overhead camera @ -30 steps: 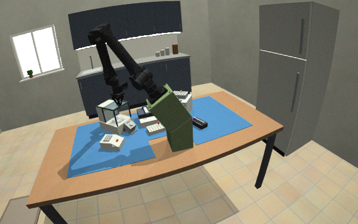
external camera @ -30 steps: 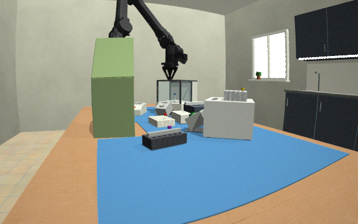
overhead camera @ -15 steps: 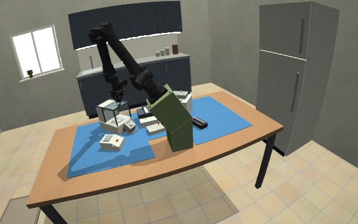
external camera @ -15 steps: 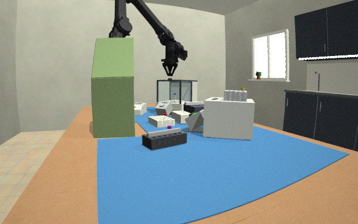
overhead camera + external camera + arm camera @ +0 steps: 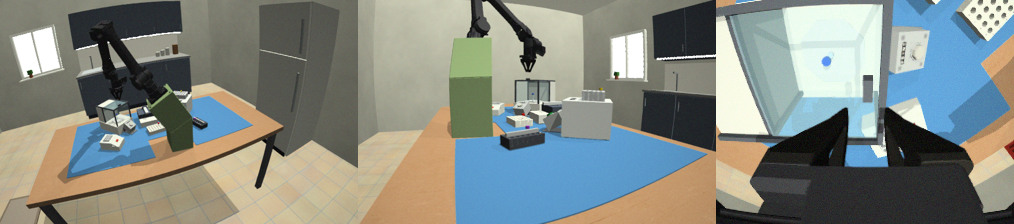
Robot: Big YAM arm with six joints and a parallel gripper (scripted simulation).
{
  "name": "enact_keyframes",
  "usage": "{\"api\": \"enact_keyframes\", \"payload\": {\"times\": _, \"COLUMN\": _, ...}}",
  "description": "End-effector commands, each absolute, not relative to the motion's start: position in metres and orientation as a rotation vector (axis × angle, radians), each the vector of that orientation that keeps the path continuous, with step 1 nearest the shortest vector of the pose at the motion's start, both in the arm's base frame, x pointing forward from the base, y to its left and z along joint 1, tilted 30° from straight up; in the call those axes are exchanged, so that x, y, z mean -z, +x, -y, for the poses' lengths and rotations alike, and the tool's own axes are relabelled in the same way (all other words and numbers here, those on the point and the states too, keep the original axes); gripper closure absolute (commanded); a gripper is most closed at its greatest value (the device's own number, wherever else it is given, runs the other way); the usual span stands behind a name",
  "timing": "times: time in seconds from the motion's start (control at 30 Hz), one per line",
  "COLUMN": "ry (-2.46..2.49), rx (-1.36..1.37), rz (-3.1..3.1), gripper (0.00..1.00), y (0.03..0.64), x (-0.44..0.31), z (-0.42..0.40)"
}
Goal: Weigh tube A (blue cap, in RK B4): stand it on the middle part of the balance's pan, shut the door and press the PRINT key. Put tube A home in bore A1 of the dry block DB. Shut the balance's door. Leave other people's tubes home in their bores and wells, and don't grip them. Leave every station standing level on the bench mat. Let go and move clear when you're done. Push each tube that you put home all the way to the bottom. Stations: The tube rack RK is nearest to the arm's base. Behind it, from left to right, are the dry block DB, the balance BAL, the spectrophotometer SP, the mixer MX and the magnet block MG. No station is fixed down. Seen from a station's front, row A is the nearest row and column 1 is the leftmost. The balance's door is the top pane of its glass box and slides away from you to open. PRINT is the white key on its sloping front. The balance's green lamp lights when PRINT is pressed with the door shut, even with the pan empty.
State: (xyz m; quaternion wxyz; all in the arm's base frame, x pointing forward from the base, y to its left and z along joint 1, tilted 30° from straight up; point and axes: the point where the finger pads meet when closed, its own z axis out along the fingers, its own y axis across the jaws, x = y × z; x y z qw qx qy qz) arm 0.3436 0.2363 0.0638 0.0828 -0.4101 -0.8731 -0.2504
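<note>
Tube A's blue cap (image 5: 826,61) (image 5: 533,94) shows inside the glass box of the balance (image 5: 108,127); the tube looks upright on the pan. The glass top pane lies over the box and looks shut, its dark handle (image 5: 868,89) (image 5: 119,104) near the front side. My gripper (image 5: 117,97) (image 5: 528,71) (image 5: 866,114) is partly open and empty, above the box near the handle. The sloping front panel (image 5: 910,49) (image 5: 130,126) has a pale round key; no lit green lamp can be made out. The dry block (image 5: 112,146) stands beside the balance, partly behind a finger in the wrist view.
The tube rack (image 5: 156,129) (image 5: 519,121) (image 5: 988,17) holds a red-capped tube. A dark-and-white station (image 5: 148,120) stands right of the balance. Farther right are a tall white station (image 5: 586,121) with a yellow-capped tube on top and the black magnet block (image 5: 200,124) (image 5: 524,141) with a purple cap.
</note>
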Motion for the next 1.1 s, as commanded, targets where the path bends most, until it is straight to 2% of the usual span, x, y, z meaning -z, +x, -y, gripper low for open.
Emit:
{"api": "enact_keyframes", "payload": {"times": 0.0, "ry": -1.223, "rx": 0.797, "rz": 2.623, "gripper": 0.7, "y": 0.357, "x": -0.085, "z": -0.234}}
{"api": "enact_keyframes", "payload": {"times": 0.47, "ry": -1.22, "rx": 0.77, "rz": 2.615, "gripper": 0.7, "y": 0.35, "x": -0.083, "z": -0.232}}
{"api": "enact_keyframes", "payload": {"times": 0.5, "ry": -1.149, "rx": 0.784, "rz": 2.658, "gripper": 1.0, "y": 0.353, "x": -0.078, "z": -0.241}}
{"api": "enact_keyframes", "payload": {"times": 1.07, "ry": -0.511, "rx": 0.821, "rz": 2.96, "gripper": 1.0, "y": 0.335, "x": -0.04, "z": -0.24}}
